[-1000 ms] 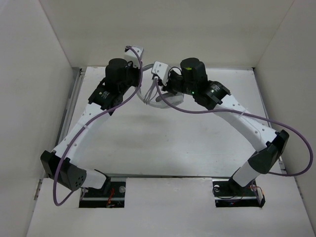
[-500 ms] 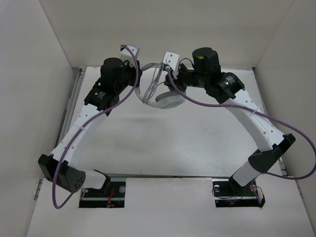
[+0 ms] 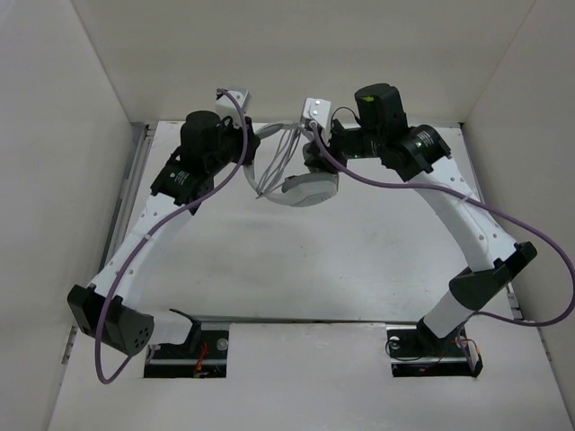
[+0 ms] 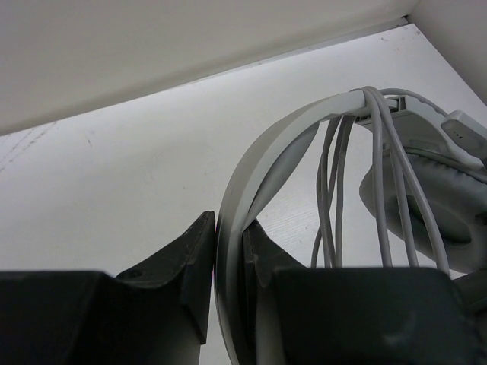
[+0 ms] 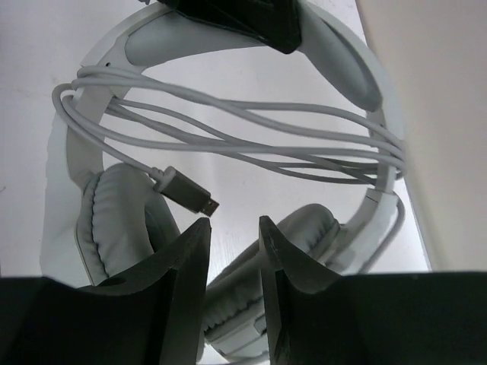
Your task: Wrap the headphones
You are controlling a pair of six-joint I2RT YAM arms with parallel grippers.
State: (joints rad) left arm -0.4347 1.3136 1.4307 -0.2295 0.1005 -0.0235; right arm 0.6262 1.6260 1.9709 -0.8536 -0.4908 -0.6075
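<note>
My left gripper [image 4: 230, 232] is clamped tight on the headband [image 4: 278, 148], which sits edge-on between the fingers. That grip steadies the headphones [image 3: 301, 184] above the far middle of the table [image 3: 296, 278], between my wrists, leaving the arch free to take turns. The cups hang clear of the surface.

The cord [image 5: 228, 129] lies in several loops across the arch, side to side. The plug [image 5: 186, 194] dangles loose. My right gripper [image 5: 232, 228] sits just below it, jaws parted narrowly with nothing between them.

Judgement: the wrap is nearly done. The plug end wants tucking, else the loops may slacken.
</note>
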